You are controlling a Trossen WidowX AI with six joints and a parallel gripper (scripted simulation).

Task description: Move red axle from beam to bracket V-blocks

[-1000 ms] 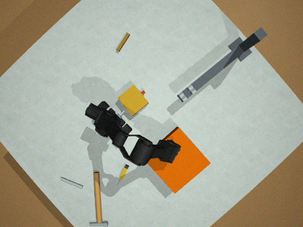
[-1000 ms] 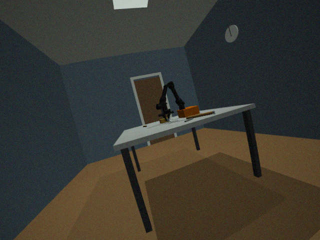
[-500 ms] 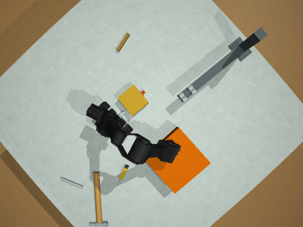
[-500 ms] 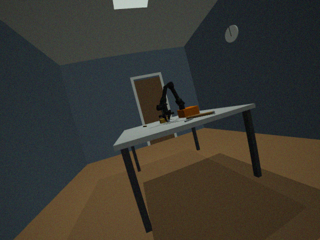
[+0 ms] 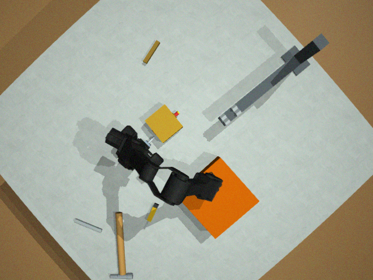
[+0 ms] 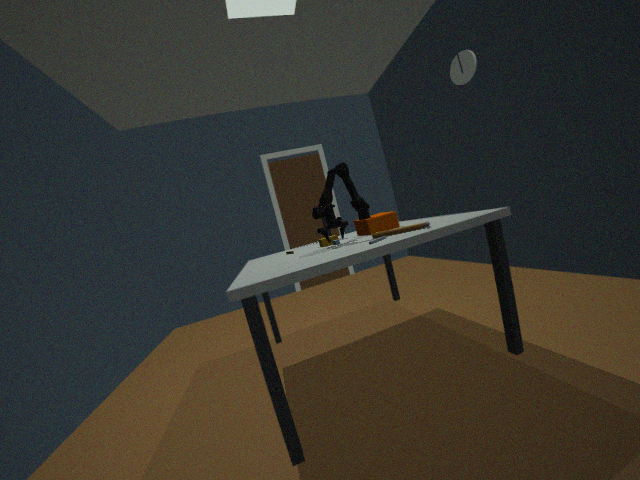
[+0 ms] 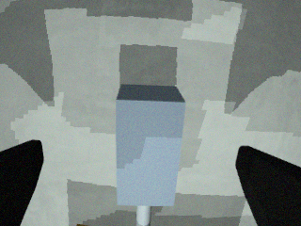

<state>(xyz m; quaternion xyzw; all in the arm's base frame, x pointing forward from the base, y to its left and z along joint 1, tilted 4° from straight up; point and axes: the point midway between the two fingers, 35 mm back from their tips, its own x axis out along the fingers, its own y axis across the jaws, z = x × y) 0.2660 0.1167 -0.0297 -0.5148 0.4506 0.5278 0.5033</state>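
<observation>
The yellow beam (image 5: pixel 164 123) (image 6: pixel 325 241) lies on the table's middle. The red axle's tip (image 5: pixel 176 113) sticks out of its far side. On the near side a light blue-grey block (image 7: pixel 150 146) (image 5: pixel 149 140) on a thin white rod (image 7: pixel 143 217) sticks out of the beam. My gripper (image 7: pixel 141 154) (image 5: pixel 144 143) (image 6: pixel 333 233) is open, with one finger on each side of that block and not touching it. The long grey bracket (image 5: pixel 259 90) with its V-blocks (image 5: pixel 228 116) lies far to the right.
The arm's base sits on an orange box (image 5: pixel 232 199) (image 6: pixel 377 222). A hammer (image 5: pixel 120 241), a grey bar (image 5: pixel 87 224) and a small yellow tool (image 5: pixel 152 212) lie near the front. A brown stick (image 5: pixel 151 51) lies at the back.
</observation>
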